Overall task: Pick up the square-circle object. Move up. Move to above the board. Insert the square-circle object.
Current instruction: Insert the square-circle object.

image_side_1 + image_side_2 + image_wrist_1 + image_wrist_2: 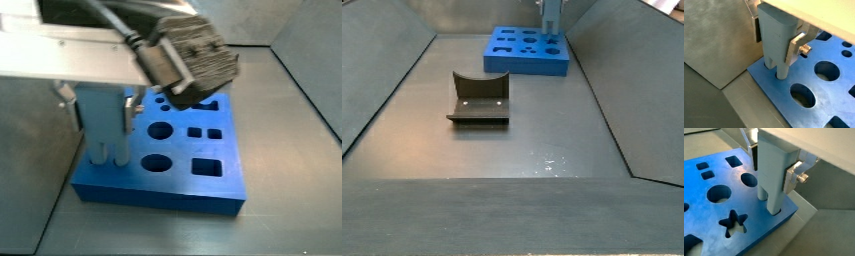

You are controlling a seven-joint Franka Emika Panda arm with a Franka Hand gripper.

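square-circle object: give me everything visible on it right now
The square-circle object is a tall, slim, light grey-blue block, plastic by its look, ending in two thin prongs. It stands upright, clamped by the gripper, whose silver fingers press its sides. The prongs' tips meet the board near one corner; in a side view it rises at the board's edge. How deep the prongs sit cannot be told.
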